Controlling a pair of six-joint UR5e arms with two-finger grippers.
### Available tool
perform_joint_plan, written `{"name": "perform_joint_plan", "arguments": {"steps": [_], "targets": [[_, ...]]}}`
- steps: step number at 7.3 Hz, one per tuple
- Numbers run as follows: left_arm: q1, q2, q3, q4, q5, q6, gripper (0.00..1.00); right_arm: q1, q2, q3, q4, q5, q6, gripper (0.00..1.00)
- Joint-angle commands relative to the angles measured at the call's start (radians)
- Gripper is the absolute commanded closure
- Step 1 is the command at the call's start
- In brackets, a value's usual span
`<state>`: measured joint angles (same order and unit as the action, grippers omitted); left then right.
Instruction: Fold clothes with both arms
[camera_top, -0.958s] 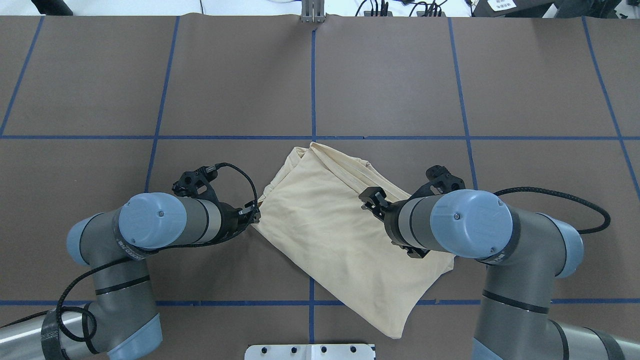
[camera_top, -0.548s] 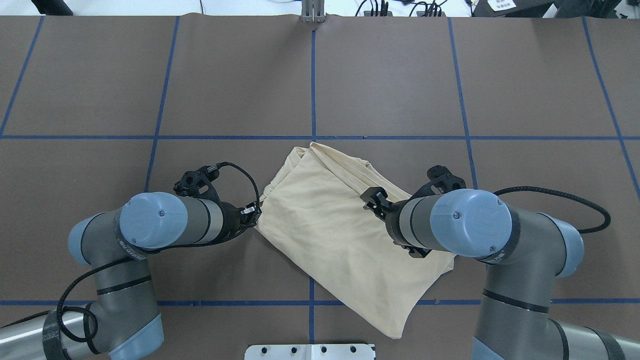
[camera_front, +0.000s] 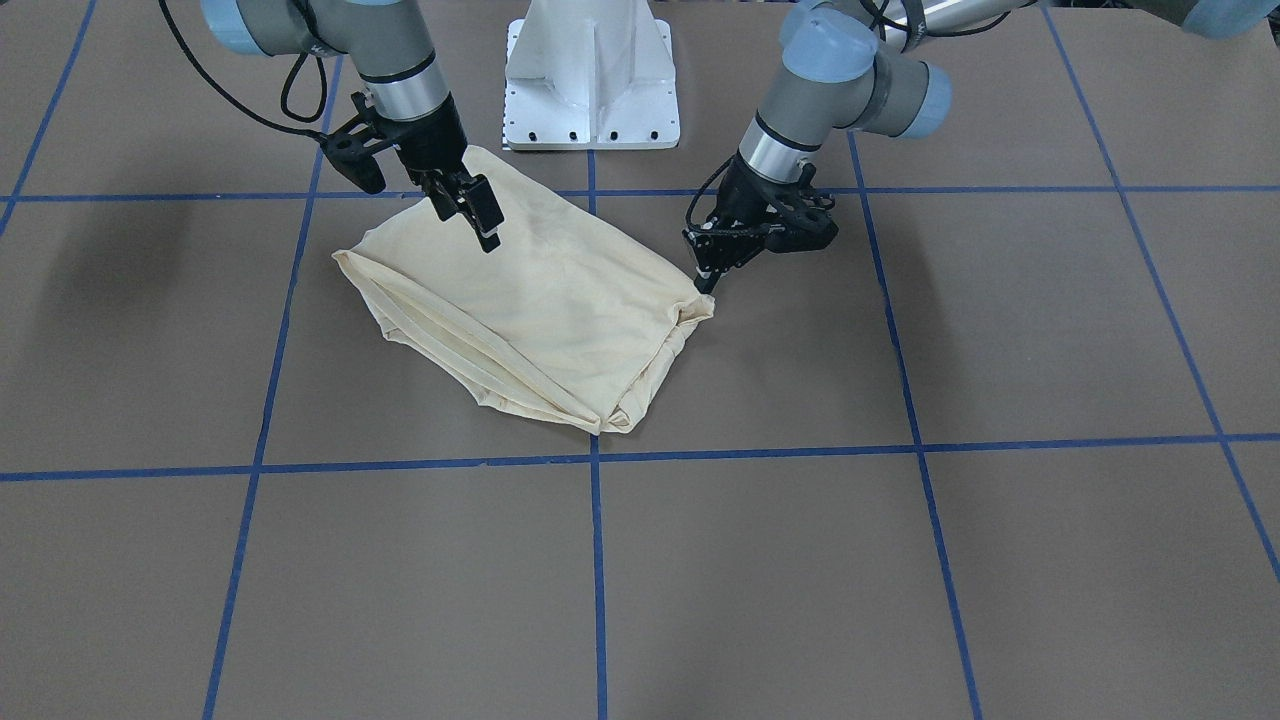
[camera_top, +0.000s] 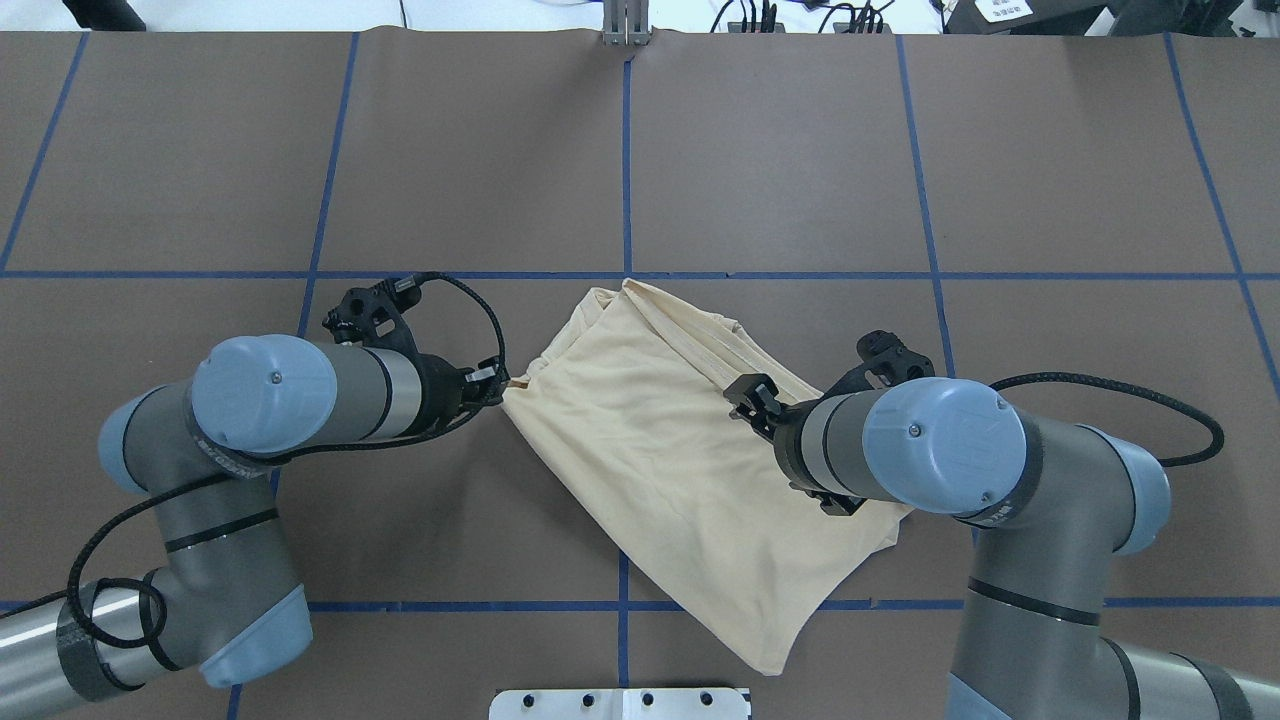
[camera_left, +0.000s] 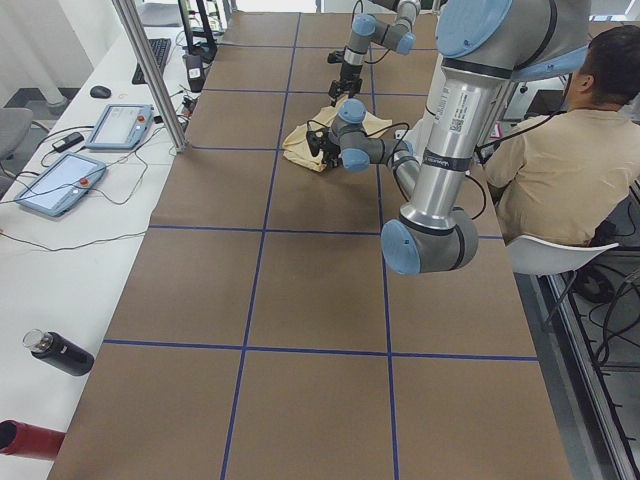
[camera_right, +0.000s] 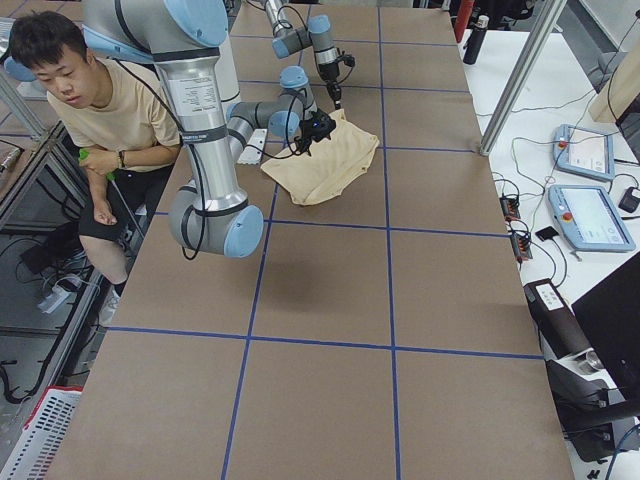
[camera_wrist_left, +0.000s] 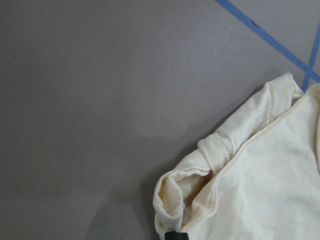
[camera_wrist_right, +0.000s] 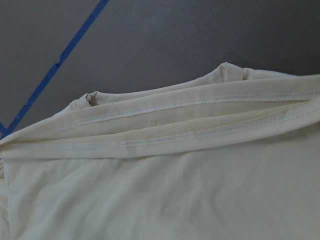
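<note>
The cream-yellow T-shirt (camera_top: 650, 450) lies folded into a slanted block on the brown table, print hidden. My left gripper (camera_top: 497, 385) is shut on its left corner; in the front-facing view that gripper (camera_front: 705, 275) meets the shirt (camera_front: 540, 300) at the corner on the view's right. The left wrist view shows the bunched corner (camera_wrist_left: 200, 195) with a black fingertip (camera_wrist_left: 176, 235) at the bottom edge. My right gripper (camera_top: 748, 397) hangs open just above the shirt's right part, nothing between its fingers (camera_front: 487, 222). The right wrist view shows stitched hems (camera_wrist_right: 175, 145).
The white pedestal base (camera_front: 590, 80) stands close behind the shirt. Blue tape lines (camera_top: 625, 180) grid the table. A seated person (camera_left: 570, 170) is beside the robot. Tablets (camera_right: 590, 215) and cables lie on the side bench; a dark bottle (camera_left: 58, 353) lies there too.
My left gripper has pulled the shirt's left corner away from the robot and slightly left. The shirt's near tip has swung left with it. The right arm has barely moved.
</note>
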<state>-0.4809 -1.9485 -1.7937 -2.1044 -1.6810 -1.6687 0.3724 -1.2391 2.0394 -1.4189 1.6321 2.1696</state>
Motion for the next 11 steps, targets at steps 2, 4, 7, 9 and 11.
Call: {"name": "perform_joint_plan", "arguments": {"steps": [2, 4, 7, 9, 11], "targets": [[-0.161, -0.153, 0.285, -0.098, -0.002, 0.148, 1.00, 0.009, -0.002, 0.001, 0.000, -0.002, -0.004, 0.00], [-0.241, -0.275, 0.499, -0.219, -0.003, 0.243, 1.00, 0.029, 0.000, -0.001, 0.000, -0.005, -0.004, 0.00], [-0.263, -0.343, 0.614, -0.287, -0.006, 0.256, 0.51, 0.023, 0.013, -0.021, 0.015, -0.024, -0.004, 0.00], [-0.286, -0.337, 0.579, -0.276, -0.050, 0.259, 0.43, -0.027, 0.070, -0.067, 0.015, -0.086, 0.028, 0.00], [-0.300, -0.301, 0.510, -0.272, -0.101, 0.259, 0.43, -0.091, 0.072, -0.102, 0.017, -0.124, 0.212, 0.00]]}}
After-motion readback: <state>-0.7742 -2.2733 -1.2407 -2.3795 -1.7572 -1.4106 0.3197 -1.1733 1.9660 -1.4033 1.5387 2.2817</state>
